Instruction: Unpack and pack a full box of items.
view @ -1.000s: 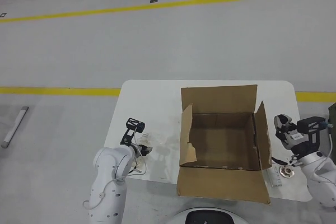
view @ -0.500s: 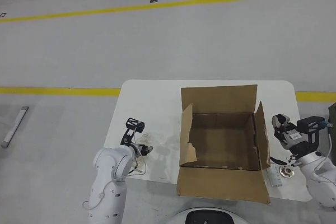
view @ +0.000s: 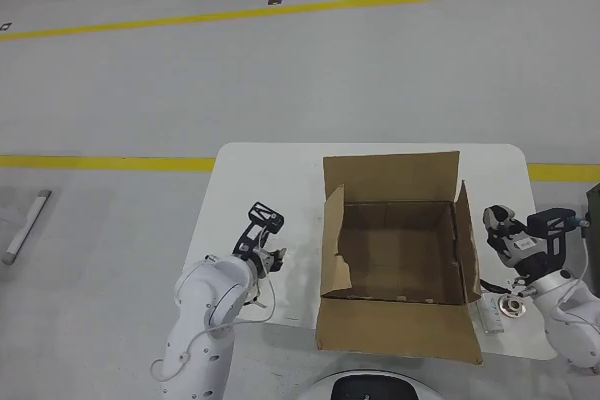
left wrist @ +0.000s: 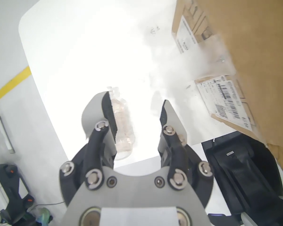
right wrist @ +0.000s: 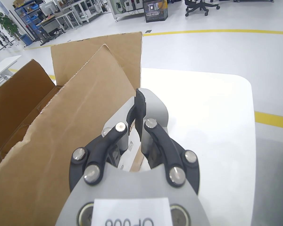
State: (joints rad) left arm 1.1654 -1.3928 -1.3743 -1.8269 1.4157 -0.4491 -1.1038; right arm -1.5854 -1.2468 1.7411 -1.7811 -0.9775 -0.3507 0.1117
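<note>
- Box point(view: 395, 250) sits open mid-bench point(view: 270, 180), flaps up. Inside looks empty, so the unpack half looks done.
- Clear plastic packet point(left wrist: 122, 125) lies on the bench left of the box, just beside one pad of the left gripper point(left wrist: 136, 98). Jaws are spread wide around it: lined up for a pick, not gripping yet.
- Right gripper point(right wrist: 138, 102) is closed on nothing, sitting outside the box's right flap, likely to keep clear.
- Flat packet point(view: 493, 314) and round part point(view: 513, 307) lie on the bench near it.

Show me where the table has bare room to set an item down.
Bare: table left of the box, beyond the left gripper; also its far right corner. Crowded: near right strip, with right gripper and small parts.
</note>
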